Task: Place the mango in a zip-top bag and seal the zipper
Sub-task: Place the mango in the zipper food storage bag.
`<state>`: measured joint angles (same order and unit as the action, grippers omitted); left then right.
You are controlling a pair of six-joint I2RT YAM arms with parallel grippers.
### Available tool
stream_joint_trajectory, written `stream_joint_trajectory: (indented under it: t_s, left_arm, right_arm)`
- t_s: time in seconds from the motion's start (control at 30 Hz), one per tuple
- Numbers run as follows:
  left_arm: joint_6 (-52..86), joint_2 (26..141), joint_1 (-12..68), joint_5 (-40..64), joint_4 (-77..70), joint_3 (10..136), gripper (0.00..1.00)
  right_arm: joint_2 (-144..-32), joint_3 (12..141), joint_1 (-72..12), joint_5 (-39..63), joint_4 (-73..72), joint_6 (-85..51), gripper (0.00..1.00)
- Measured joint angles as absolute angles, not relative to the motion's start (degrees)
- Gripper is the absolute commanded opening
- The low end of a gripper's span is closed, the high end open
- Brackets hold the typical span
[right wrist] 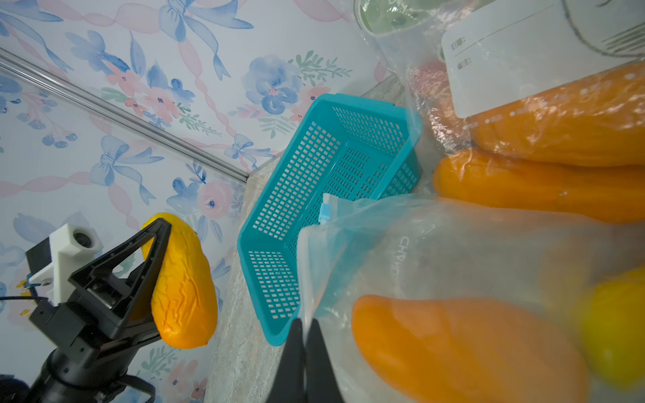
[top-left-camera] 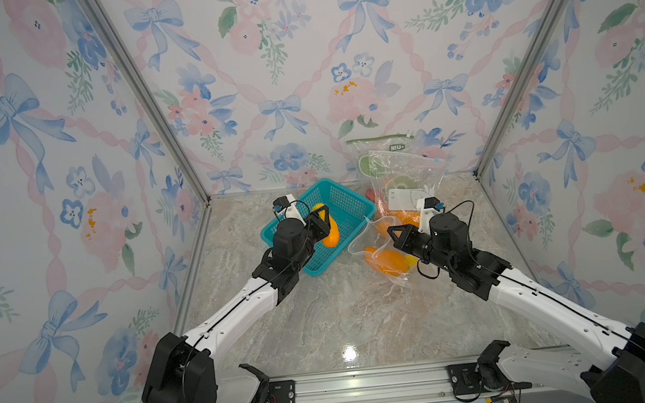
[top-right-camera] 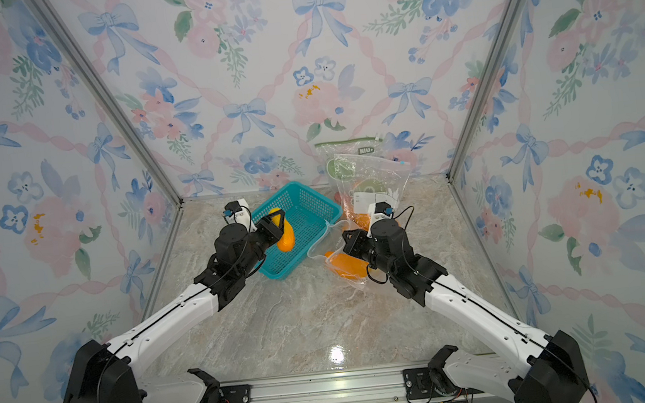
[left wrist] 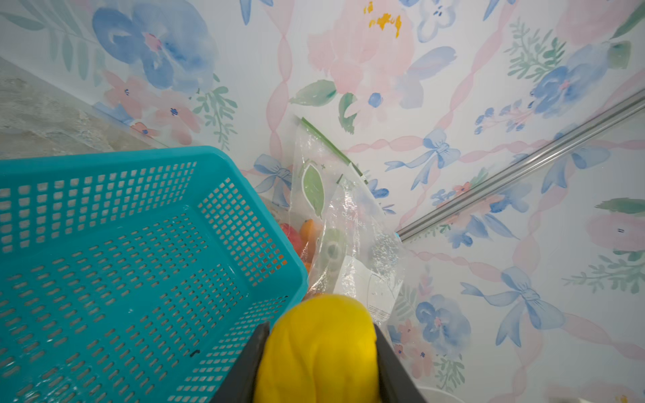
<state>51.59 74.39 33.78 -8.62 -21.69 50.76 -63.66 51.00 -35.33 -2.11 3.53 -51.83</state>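
In both top views the left end effector (top-left-camera: 323, 219) sits just left of centre frame, clamped around a yellow-orange mango (top-left-camera: 332, 237). The mango is lifted and overlaps the teal basket (top-left-camera: 349, 208). To its right, the right end effector (top-left-camera: 391, 231) is pressed together on the rim of a clear zip-top bag (top-left-camera: 369, 242). The bag lies on the marble surface (top-left-camera: 323, 315), mouth open beside the basket, with orange fruit (top-left-camera: 387, 263) inside. More filled bags (top-left-camera: 398, 167) lean against the back wall.

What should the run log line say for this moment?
left hand: shut on mango, lifted clear of basket | right hand: pinching rim of zip-top bag, mouth open | mango not yet in bag
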Motion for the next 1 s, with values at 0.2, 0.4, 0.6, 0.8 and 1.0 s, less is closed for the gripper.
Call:
stream_joint_trajectory:
  t_s: [0.2,0.4,0.6,0.8,1.0]
  left_arm:
    - [51.6,76.5,39.3,-10.6,-27.9,51.4,0.08]
    - [51.2,82.0,41.5,-10.7,-29.8,54.1,0.08]
    - [50.1,83.8,43.9,-10.6,-32.1,56.0,0.08]
    - [50.1,86.3,44.8,-10.6,-33.5,56.6,0.1]
    - [49.6,90.4,46.3,-11.7,-34.3,57.4,0.13]
  right_arm:
    - [-63.6,50.2,-35.4,-2.1,2.7,-52.8,0.0]
    - [-63.6,50.2,-35.4,-2.1,2.5,-53.2,0.0]
    - [-63.5,50.2,-35.4,-2.1,2.3,-53.6,0.0]
    - [-63.5,50.2,-35.5,-2.1,1.8,-53.7,0.0]
    - [-63.5,50.2,-35.8,-2.1,1.2,-53.9,0.0]
